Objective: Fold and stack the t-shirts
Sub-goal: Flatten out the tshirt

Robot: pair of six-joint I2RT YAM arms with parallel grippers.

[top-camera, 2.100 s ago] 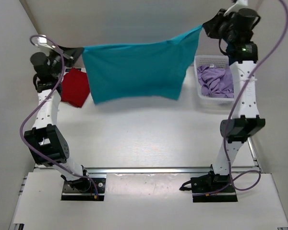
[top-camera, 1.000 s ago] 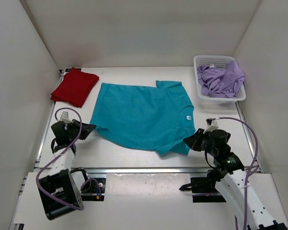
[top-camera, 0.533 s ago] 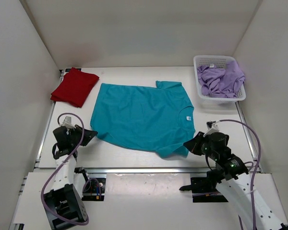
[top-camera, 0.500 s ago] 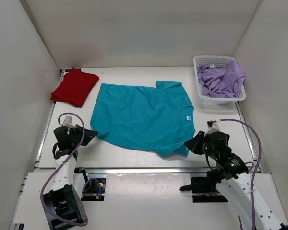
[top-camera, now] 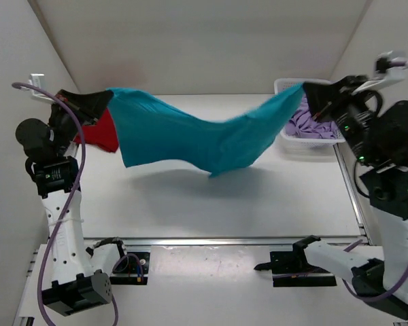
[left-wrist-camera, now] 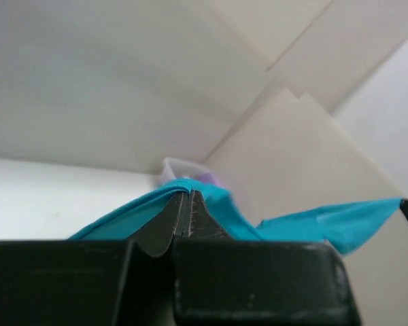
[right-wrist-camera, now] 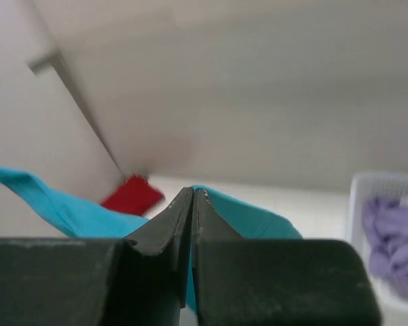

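The teal t-shirt hangs in the air, sagging in the middle, stretched between my two grippers. High at the back left, my left gripper is shut on one edge of it; the left wrist view shows teal cloth pinched at the tips. At the back right my right gripper is shut on the opposite edge, fabric lying behind its tips. The folded red t-shirt lies on the table at the back left, partly hidden by the teal one. A crumpled lavender t-shirt lies in the basket.
The white mesh basket stands at the back right, just under my right gripper. White walls enclose the table on the left, back and right. The teal shirt's shadow falls on the table's middle.
The teal t-shirt lay flat on the table with both grippers low at its near corners. Both arms have since risen and swung back, lifting it off the table.
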